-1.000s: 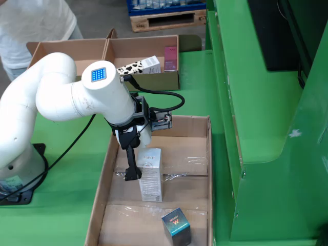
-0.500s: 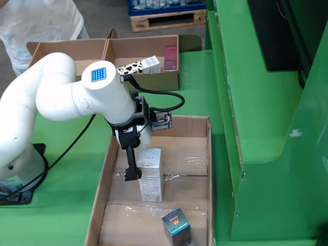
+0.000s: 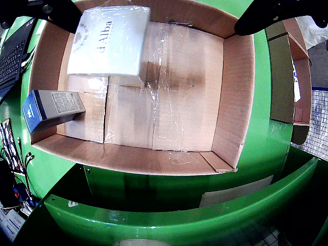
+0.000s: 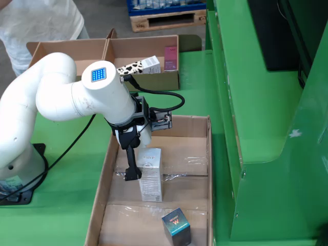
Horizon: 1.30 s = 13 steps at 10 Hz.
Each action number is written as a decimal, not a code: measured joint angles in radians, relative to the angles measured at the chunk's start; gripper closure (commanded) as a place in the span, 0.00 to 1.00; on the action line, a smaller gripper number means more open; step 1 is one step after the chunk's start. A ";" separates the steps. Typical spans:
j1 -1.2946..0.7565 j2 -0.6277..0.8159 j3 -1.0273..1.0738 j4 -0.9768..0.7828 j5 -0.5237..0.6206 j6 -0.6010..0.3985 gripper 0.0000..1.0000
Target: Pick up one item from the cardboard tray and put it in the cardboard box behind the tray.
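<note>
In the wrist view my gripper (image 3: 164, 15) is open, with its black fingers (image 3: 51, 13) far apart at the top corners above the cardboard tray (image 3: 233, 102). A white "d'Alba" box (image 3: 108, 41) stands upright between them, close against the left finger. A blue and grey box (image 3: 51, 107) lies at the tray's left wall. In the fixed view the gripper (image 4: 143, 160) hangs above the tray (image 4: 102, 174), one black finger (image 4: 132, 166) just left of the white box (image 4: 151, 175). The other finger is hidden. The blue box (image 4: 176, 226) sits nearer the camera. The cardboard box (image 4: 148, 48) stands behind the tray.
The cardboard box behind holds a cow-patterned carton (image 4: 139, 66) and a pink box (image 4: 170, 57), and a second compartment (image 4: 66, 48) lies to its left. A tall green frame (image 4: 266, 128) runs along the tray's right side. A keyboard (image 3: 11, 59) shows at the wrist view's left.
</note>
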 measured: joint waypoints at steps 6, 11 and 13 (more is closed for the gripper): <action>-0.002 -0.051 0.000 0.144 -0.012 0.032 0.00; -0.002 -0.051 0.000 0.196 -0.012 0.032 0.00; -0.002 -0.051 0.000 0.196 -0.012 0.032 0.00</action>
